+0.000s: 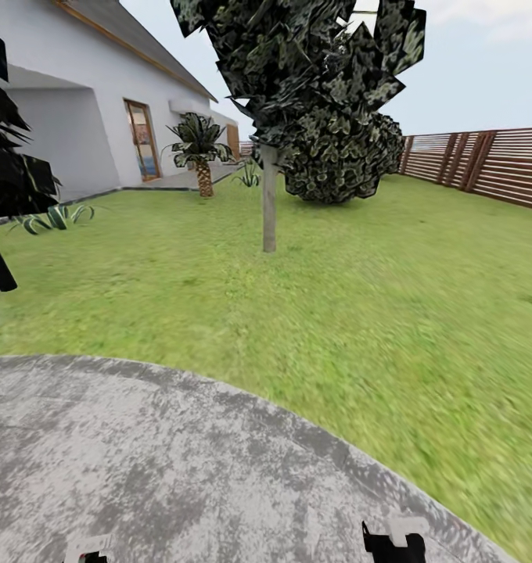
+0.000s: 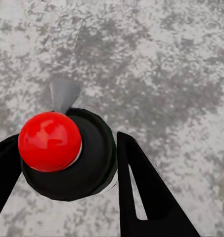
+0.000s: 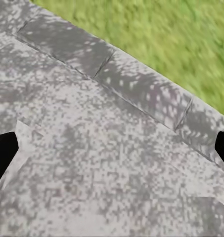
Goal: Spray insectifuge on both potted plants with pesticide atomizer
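Robot on the stone patio [image 1: 180,469] at the edge of the garden lawn [image 1: 336,313].

Head view: the grey round patio fills the foreground, grass beyond it; a slim-trunked tree [image 1: 269,195] stands mid-lawn before a dark bush [image 1: 344,156], a slatted wooden fence [image 1: 485,164] runs along the right, and a white house [image 1: 70,102] with a small palm [image 1: 199,148] sits at left. Left wrist view: the left hand [image 2: 67,173] is pinching the pesticide atomizer [image 2: 67,158], seen end-on as a dark round body with a red cap, black fingers [image 2: 141,187] on either side, patio stone below. Right wrist view: the right hand [image 3: 112,148] is spread wide and empty, its fingertips [image 3: 3,153] at opposite edges over the patio's kerb stones [image 3: 141,89] and grass.
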